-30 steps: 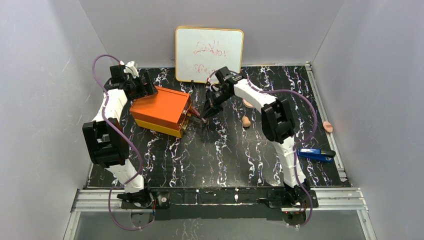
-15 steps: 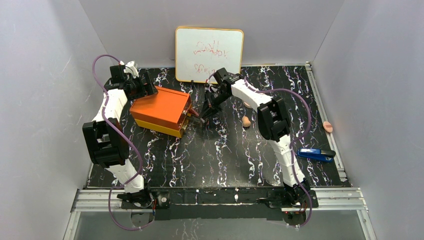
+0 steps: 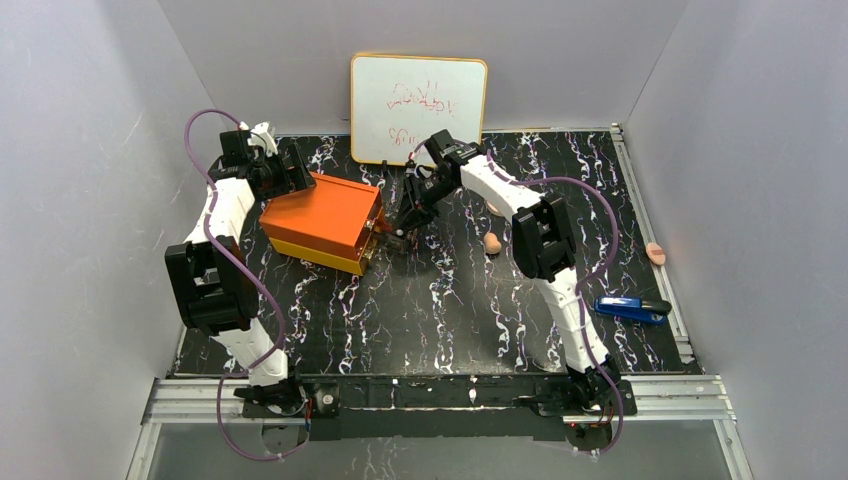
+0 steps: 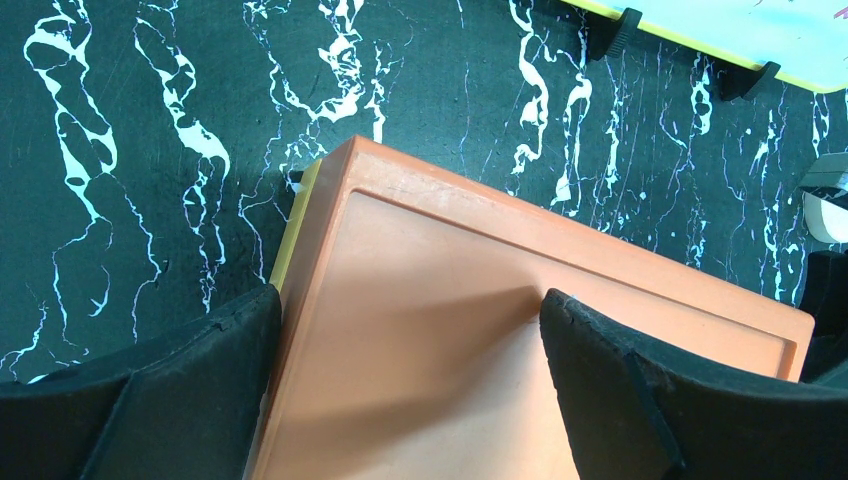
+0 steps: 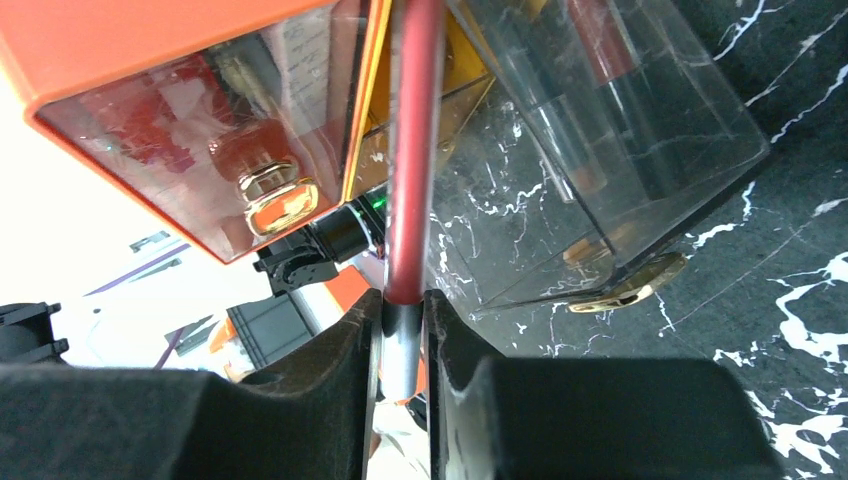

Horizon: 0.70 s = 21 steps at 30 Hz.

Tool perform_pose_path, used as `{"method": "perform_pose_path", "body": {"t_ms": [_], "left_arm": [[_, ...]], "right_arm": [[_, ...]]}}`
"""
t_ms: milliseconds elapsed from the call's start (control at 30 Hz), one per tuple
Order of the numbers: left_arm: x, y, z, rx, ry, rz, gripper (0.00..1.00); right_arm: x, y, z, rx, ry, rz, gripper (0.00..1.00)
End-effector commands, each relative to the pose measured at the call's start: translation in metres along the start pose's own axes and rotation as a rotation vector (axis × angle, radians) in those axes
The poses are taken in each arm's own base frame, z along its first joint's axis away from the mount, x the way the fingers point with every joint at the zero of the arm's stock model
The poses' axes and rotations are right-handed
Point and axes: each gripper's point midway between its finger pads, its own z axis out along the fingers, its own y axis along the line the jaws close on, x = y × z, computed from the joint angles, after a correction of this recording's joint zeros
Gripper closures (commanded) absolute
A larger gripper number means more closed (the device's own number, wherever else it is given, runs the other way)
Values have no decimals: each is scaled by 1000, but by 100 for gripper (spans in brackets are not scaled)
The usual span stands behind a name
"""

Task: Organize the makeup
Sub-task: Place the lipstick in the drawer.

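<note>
The orange box (image 3: 320, 215) with clear drawers sits at the back left of the table. My right gripper (image 3: 398, 228) is at its drawer end, opening around a thin stick (image 5: 415, 150), dark red with a silver end, one piece of the makeup. The stick points up along a pulled-out clear drawer (image 5: 620, 130). My left gripper (image 4: 410, 310) is open wide over the box's far end (image 4: 500, 330), one finger beside its edge and one above its lid. A tan egg-shaped sponge (image 3: 492, 243) and a peach disc (image 3: 655, 253) lie on the table to the right.
A whiteboard (image 3: 418, 95) leans against the back wall behind the box. A blue stapler-like object (image 3: 633, 309) lies near the right edge. The upper drawer's gold knob (image 5: 270, 195) and the lower drawer's gold handle (image 5: 625, 285) face my right gripper.
My right arm has moved only a little, staying with the stick at the box's drawer end. The left arm and the box have not moved.
</note>
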Motion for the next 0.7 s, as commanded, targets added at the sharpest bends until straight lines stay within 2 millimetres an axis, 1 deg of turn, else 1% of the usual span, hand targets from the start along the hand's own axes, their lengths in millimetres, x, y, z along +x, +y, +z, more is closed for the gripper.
{"method": "perform_pose_path", "body": {"t_ms": [0, 133, 333, 433, 467, 533, 567, 600, 667], "left_arm": [[74, 12, -4, -69, 254, -21, 4], [73, 12, -4, -67, 253, -21, 4], [73, 11, -5, -67, 249, -20, 4], [73, 11, -6, -66, 248, -20, 4], [72, 11, -7, -67, 247, -19, 4], [72, 11, -8, -68, 245, -18, 4], [72, 10, -8, -67, 244, -18, 4], [72, 10, -8, -67, 243, -18, 4], [72, 10, -7, -66, 244, -19, 4]], "right_arm": [[1, 19, -2, -51, 16, -28, 62], [1, 22, -4, -60, 14, -36, 51], [3, 26, -8, -54, 9, -48, 46], [3, 28, -17, -23, -17, -70, 46], [0, 29, -25, 1, -43, -83, 46], [-10, 25, -51, 74, -137, -98, 47], [-18, 19, -67, 129, -203, -96, 47], [-25, 13, -87, 192, -282, -98, 47], [-38, -4, -131, 350, -442, -94, 47]]}}
